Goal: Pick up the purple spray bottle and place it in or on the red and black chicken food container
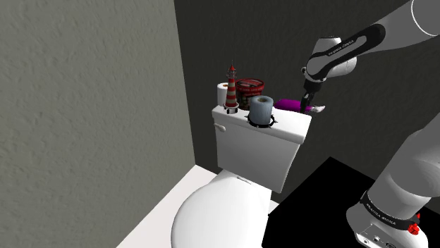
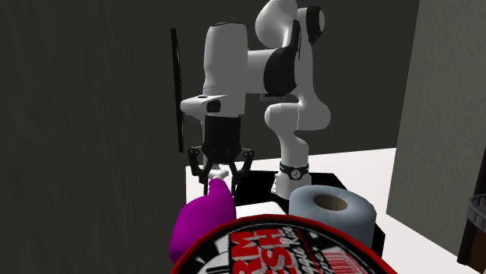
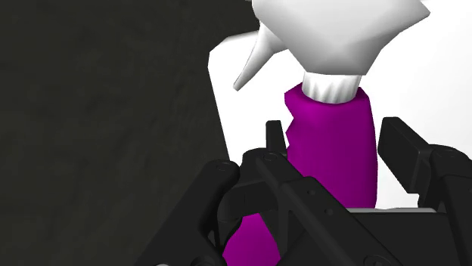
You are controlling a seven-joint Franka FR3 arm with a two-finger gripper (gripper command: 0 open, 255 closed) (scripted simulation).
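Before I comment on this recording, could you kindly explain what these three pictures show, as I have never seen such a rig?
The machine is a white robot arm ending in a black two-fingered pincer. One picture looks from beside the arm's stand, another faces the arm across the objects, and the third comes from a camera on the hand itself. The work surface is the lid of a toilet tank. On it stand a red-and-white lighthouse figure, a white paper roll, a grey-blue roll and a red and black container. A purple spray bottle with a white head lies on its side. The pincer is open and sits just over the bottle, with a finger on each side. Nothing is held.
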